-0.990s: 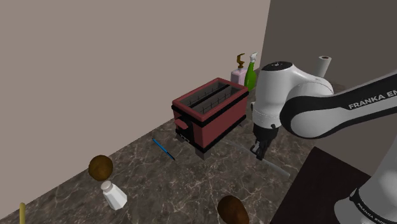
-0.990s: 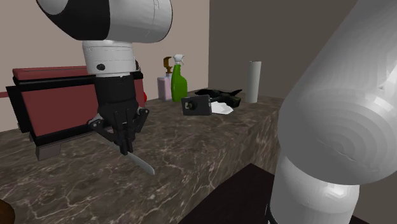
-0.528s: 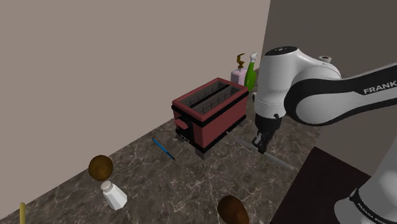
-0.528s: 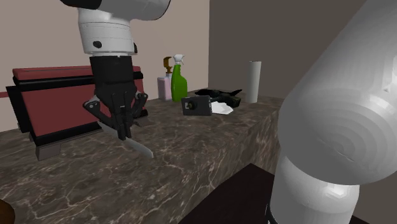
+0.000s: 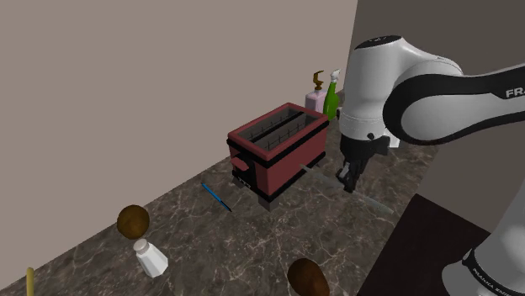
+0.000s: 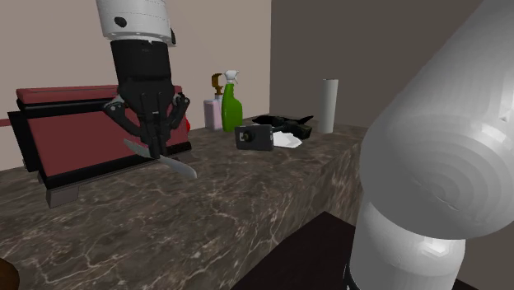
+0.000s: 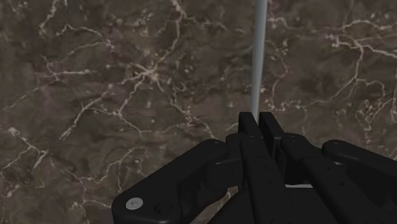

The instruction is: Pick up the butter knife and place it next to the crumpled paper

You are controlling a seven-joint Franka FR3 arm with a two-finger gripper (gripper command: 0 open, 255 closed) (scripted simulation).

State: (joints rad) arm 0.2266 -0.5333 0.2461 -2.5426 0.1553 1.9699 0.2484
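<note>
In the shoulder view, the jaws hang just in front of the red toaster (image 5: 282, 147). They are closed on the butter knife (image 5: 372, 203), whose thin grey length slants away from the toaster above the marble table (image 5: 210, 244).

In the second exterior view, the knife sits crosswise in the jaws, in the air beside the toaster, gripped near its middle. Further from the toaster, a white scrap is probably the crumpled paper (image 6: 290, 142), though a black object (image 6: 255, 136) half hides it.

In the wrist view, the jaws stand narrow, pinching the knife's flat faces. I judge it stiff, light and smooth, so it may pivot or slip; the hold near its middle keeps it steadier.
</note>
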